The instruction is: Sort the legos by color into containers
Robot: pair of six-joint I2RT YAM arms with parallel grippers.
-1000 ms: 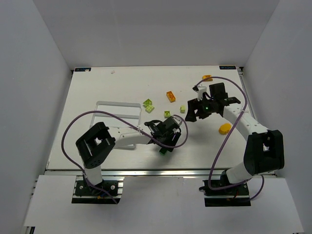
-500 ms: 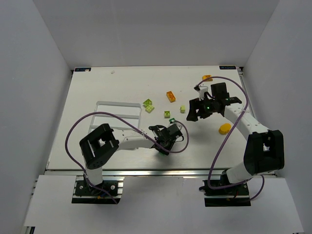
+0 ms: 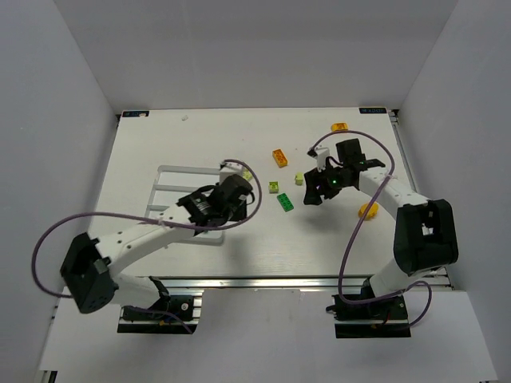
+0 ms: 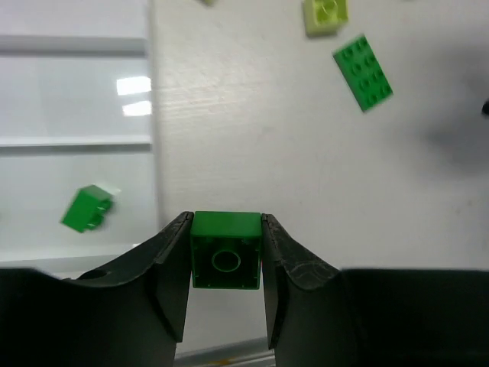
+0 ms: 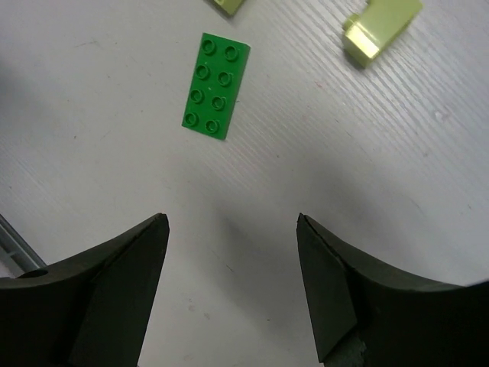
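The left gripper [image 4: 225, 222] is clamped on a green brick [image 4: 225, 260], held square between both fingers. In the wrist view the brick hangs over the table [image 4: 267, 153], just beside the tray [image 4: 151, 115] and not over a compartment.

That is the main risk: let go here and the brick would likely land on the table, or catch the tray's wall and tip either way. A second green brick [image 4: 86, 208] lies in the compartment nearest the gripper in that view, so that looks like the place for green. Dropping into another compartment would spoil the sort. A release from too high could also make the brick bounce over the low divider.

The right gripper [image 5: 231, 222] is spread wide and holds nothing. It hovers over bare table near a flat green plate [image 5: 216, 86]. That thin plate lies flat, so I expect the fingers could skid off its edges.

Further out, a lime brick [image 5: 380, 27], an orange brick [image 3: 279, 157] and a rounded yellow piece [image 3: 367, 210] lie loose. Nothing blocks the tray — though both arms work near the middle, and their cables loop close.
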